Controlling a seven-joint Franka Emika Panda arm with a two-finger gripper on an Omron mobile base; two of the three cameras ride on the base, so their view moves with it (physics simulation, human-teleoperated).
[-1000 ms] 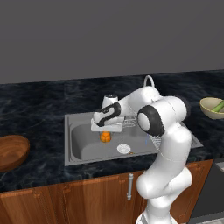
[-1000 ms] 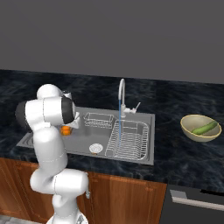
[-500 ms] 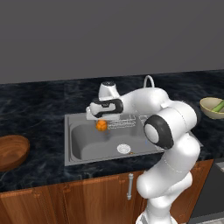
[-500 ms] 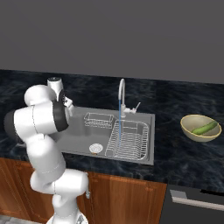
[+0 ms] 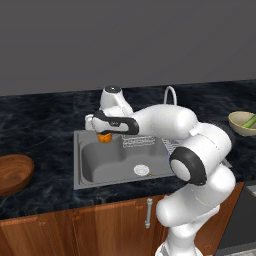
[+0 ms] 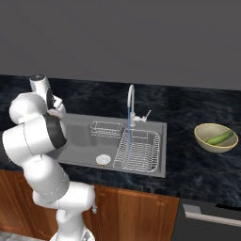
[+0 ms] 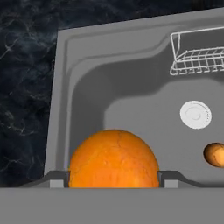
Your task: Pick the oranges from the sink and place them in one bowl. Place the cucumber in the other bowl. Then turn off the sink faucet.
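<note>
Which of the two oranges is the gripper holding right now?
The large-looking orange clamped between the gripper fingertips, lifted above the sink. The other orange lies on the basin floor near the drain.

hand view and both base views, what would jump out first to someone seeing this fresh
The orange clamped in the pincer, lifted above the left end of the sink, draws the eye first. A second orange lies on the basin floor near the drain. Off to the right, the cucumber sits in the olive-yellow bowl, and the faucet runs a thin blue stream.
</note>
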